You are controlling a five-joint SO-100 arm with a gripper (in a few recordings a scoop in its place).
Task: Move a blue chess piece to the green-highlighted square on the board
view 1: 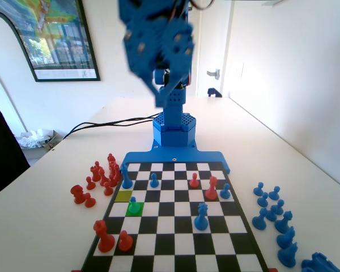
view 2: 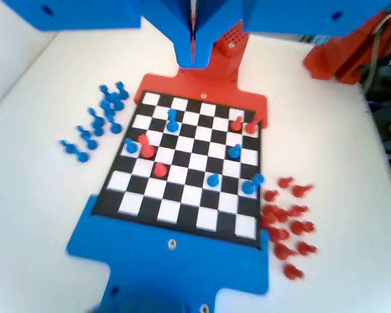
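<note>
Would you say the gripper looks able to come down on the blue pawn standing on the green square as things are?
Probably yes. The blue pawn stands on the green-highlighted square with bare squares around it, and the gripper hangs high above the board, fingers together, holding nothing.

Looks like home/office rm: framed poster (view 1: 54, 37) on wall, door (view 1: 212, 48), white table (view 1: 306, 147).

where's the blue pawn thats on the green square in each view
Fixed view: the blue pawn stands on the green square, left of the board's middle, second column from the left edge.
Wrist view: the same pawn is right of the board's middle, second column from the right edge.
Shared landmark: the pile of red pieces off the board on the pawn's side.
</note>
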